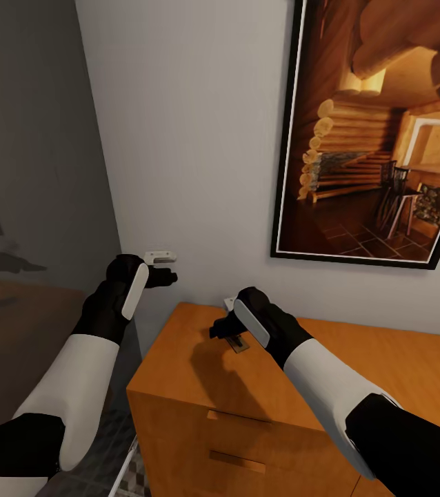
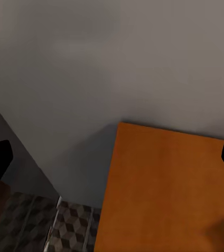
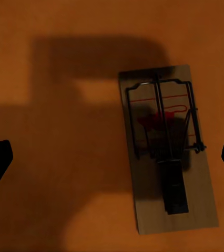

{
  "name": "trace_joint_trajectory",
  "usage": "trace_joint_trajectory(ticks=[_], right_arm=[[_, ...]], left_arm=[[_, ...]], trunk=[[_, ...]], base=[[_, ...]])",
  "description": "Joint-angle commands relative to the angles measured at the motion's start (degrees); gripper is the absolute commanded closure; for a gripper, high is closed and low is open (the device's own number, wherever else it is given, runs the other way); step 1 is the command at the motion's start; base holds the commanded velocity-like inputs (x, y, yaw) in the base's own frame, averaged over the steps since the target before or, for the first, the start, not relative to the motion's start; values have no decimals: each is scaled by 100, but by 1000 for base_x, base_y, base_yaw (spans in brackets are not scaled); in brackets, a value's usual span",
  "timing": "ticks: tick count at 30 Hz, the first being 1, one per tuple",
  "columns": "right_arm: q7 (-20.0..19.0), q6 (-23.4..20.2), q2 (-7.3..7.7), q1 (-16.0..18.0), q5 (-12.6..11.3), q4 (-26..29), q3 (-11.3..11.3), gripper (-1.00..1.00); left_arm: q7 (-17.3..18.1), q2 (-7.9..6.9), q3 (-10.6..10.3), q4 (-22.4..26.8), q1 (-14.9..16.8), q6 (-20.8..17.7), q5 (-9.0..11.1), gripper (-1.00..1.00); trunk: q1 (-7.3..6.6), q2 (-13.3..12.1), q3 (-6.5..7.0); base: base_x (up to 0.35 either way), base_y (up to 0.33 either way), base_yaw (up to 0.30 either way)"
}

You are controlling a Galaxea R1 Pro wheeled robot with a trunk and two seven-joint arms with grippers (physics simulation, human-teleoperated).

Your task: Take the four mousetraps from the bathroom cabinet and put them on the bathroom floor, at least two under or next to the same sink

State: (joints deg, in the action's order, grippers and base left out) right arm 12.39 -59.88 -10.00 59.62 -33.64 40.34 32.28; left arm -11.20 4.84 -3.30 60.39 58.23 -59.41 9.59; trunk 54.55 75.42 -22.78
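The right gripper [image 1: 221, 330] hangs spread over a mousetrap [image 3: 167, 149] on the cabinet [image 1: 178, 373]; the left gripper [image 1: 166, 269] gapes too.

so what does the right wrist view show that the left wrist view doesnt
Right wrist view: one mousetrap lying flat on the cabinet top, wire parts and red patch clear, with the right pincer open above it. Left wrist view: the grey wall, a strip of cube-patterned bathroom floor beside the cabinet, and the left pincer open and empty. Both show the orange-brown cabinet top.
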Motion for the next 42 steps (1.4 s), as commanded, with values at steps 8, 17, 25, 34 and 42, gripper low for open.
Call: trace_joint_trajectory(ticks=[8, 17, 25, 34, 42], right_arm=[[70, -12, 0, 6, -56, -5, 34, -100], [82, -12, 0, 6, -49, -8, 47, -100], [93, -12, 0, 6, -47, -31, 61, -100], [96, -12, 0, 6, -46, -148, 74, -100], [97, -12, 0, 6, -39, -270, 78, -100]], left_arm=[[-58, -1, -9, -6, 4, -15, 65, -100], [-58, -1, -8, -10, 5, -18, 69, -100], [-58, -1, -11, -10, 5, -15, 69, -100], [-58, -1, -11, -10, 4, -11, 69, -100], [-53, -1, -13, -10, 4, -10, 69, -100]], trunk=[[0, 4, -7], [0, 4, -7], [0, 4, -7], [0, 4, -7], [0, 4, -7]], base=[[0, 0, 0], [0, 0, 0], [0, 0, 0], [0, 0, 0], [0, 0, 0]])
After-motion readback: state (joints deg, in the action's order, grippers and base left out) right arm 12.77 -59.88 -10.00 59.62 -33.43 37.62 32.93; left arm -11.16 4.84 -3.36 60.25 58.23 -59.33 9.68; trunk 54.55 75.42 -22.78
